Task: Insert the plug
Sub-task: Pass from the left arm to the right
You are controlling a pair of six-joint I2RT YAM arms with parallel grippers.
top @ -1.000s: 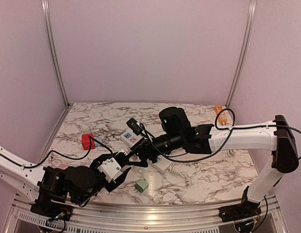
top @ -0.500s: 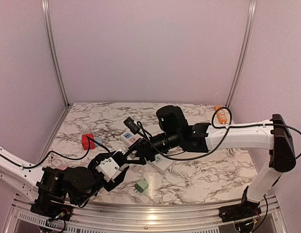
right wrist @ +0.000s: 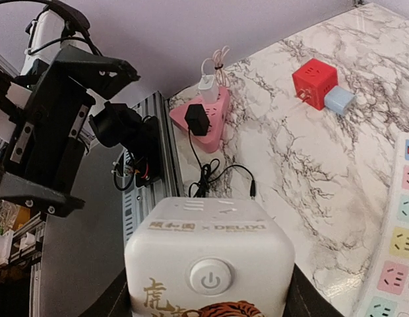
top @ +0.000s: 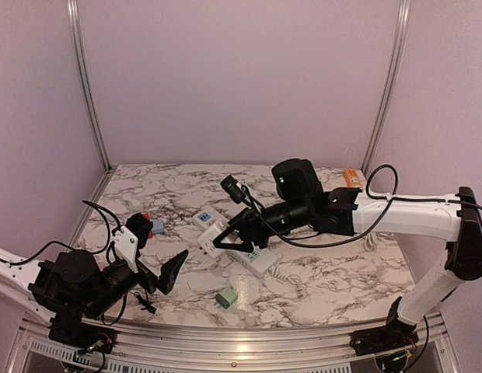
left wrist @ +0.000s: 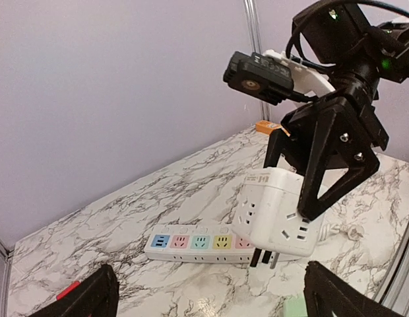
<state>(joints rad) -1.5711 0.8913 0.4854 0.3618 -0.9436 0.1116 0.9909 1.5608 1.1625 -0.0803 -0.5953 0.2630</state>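
The plug is a white cube adapter (top: 213,237) with dark prongs pointing down (left wrist: 266,258). My right gripper (top: 224,238) is shut on it, one black finger (left wrist: 321,173) on each side. The cube (left wrist: 279,212) hangs high above a white power strip (left wrist: 191,243) with coloured sockets. In the right wrist view the cube (right wrist: 211,261) fills the lower frame, power button facing the camera. My left gripper (top: 151,260) stands wide open, apart from the cube, at the near left, with nothing between its fingers (left wrist: 92,298).
The power strip (top: 256,263) lies mid-table. A red cube (top: 140,226) and small blue-grey block (right wrist: 339,100) sit at the left. A green block (top: 226,297) lies in front. A pink triangular strip (right wrist: 206,120) with chargers and a black cable (right wrist: 221,175) lie near left. An orange item (top: 351,177) is back right.
The cube passed from my left gripper to my right one. The left jaws opened and that arm drew back to the left. The right gripper closed on the cube above the strip.
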